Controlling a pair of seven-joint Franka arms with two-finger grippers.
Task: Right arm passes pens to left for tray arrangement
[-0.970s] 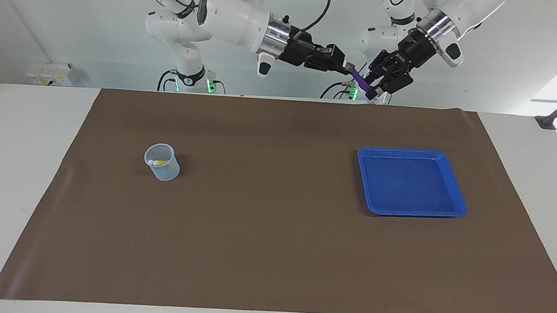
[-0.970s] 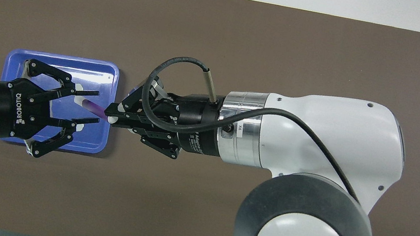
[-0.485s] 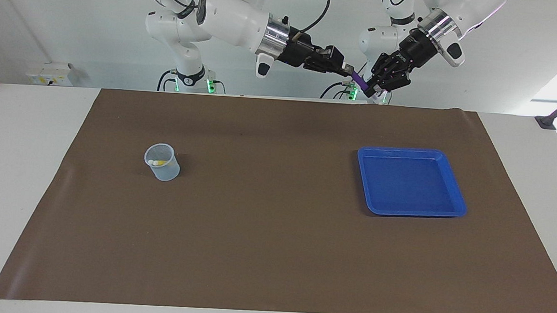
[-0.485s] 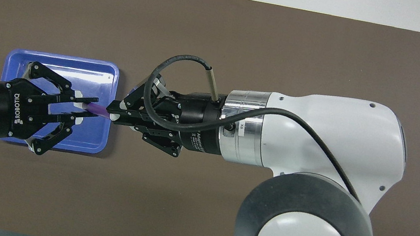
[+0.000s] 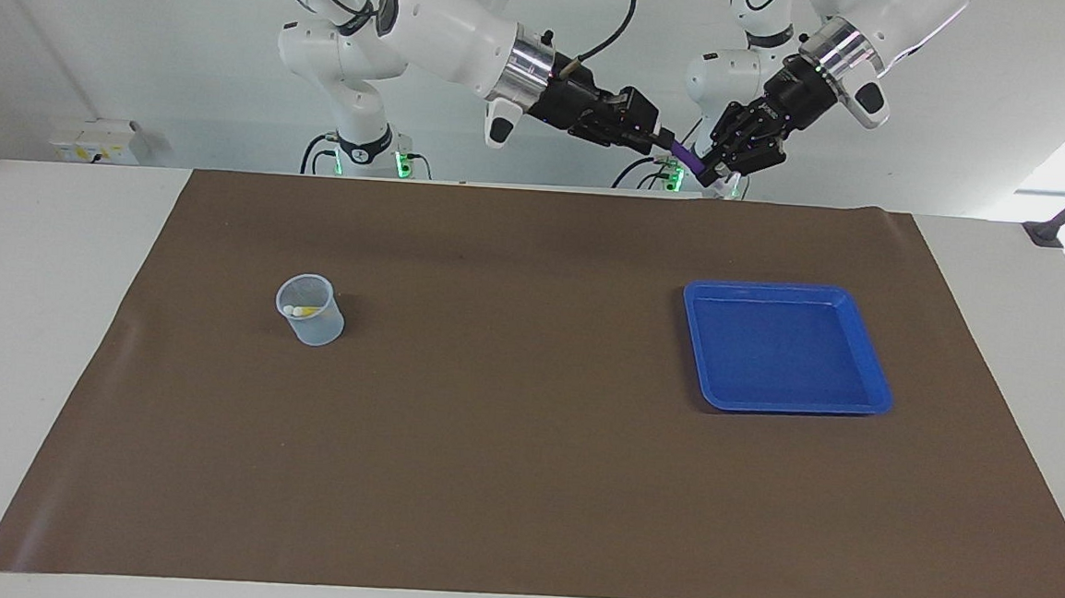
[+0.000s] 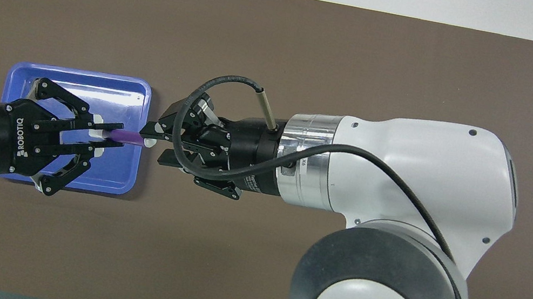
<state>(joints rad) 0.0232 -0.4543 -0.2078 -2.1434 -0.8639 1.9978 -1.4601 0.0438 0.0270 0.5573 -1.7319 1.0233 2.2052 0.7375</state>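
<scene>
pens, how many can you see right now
2: a purple pen held in the left claw over the tray, and a yellow pen in the cup; more may be hidden there.

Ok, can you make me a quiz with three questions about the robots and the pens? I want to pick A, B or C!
1. Where is the blue tray?
A. On the brown mat, toward the left arm's end of the table
B. Inside the cup
C. Held up by a gripper

2. What colour is the pen up in the air?
A. Red
B. Purple
C. Orange

3. What is the left gripper doing?
A. Shut on the pen
B. Resting in the cup
C. Lying flat on the mat

Answers:
1. A, the tray sits flat on the mat on that side.
2. B, the pen between the two grippers is purple.
3. A, its fingertips pinch the pen, while the right gripper has its fingers spread around the pen's whitish end.
</scene>
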